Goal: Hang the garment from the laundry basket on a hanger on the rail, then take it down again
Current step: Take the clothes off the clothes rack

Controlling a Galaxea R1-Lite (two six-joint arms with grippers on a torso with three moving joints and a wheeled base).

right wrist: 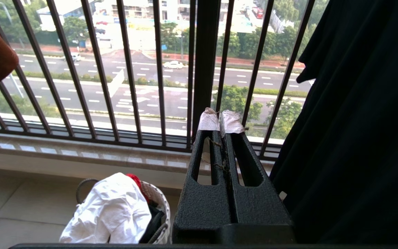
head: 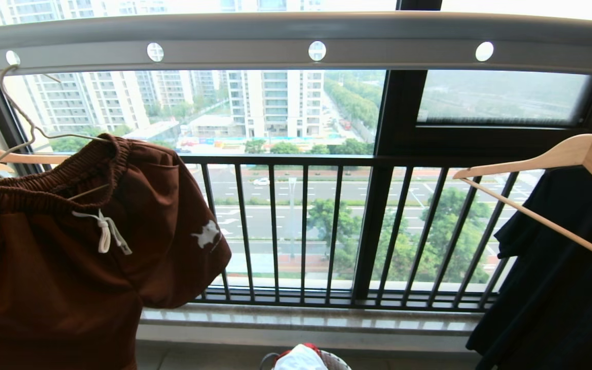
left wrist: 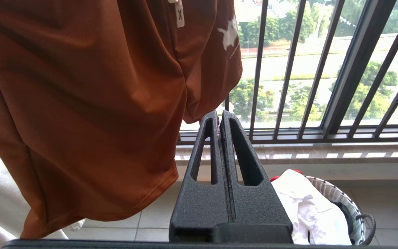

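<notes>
Left claw: you see the black left gripper (left wrist: 220, 116) with its two fingers pressed flat together, holding nothing, pointing toward the window.
Right claw: the black right gripper (right wrist: 221, 121), its tips wrapped in white tape, is likewise closed tight and empty.
Basket: the small round white woven-look laundry basket (left wrist: 340, 200) with a dark looped cord handle sits on the tiled floor below and between your two claws; a crumpled white cloth (right wrist: 111, 211) tops it, with a bit of red showing behind.
Garment: the rust-brown shorts (head: 70, 246) with gathered elastic waistband, white drawstring and small white animal print hang just beside the left claw, above it and out to its left.
Hanger: the thin cream-white wire hanger (head: 18, 123) carries the waistband; its long hook reaches up to the bar.
Rail: the long grey metal bar with round holes (head: 296, 43) runs overhead, above both claws.
Right side: a dark garment (right wrist: 358, 121) on a thick light-wood hanger (head: 573, 154) hangs close beside the right claw.
Beyond: the black barred window railing (head: 327, 226) stands past both claws.
</notes>
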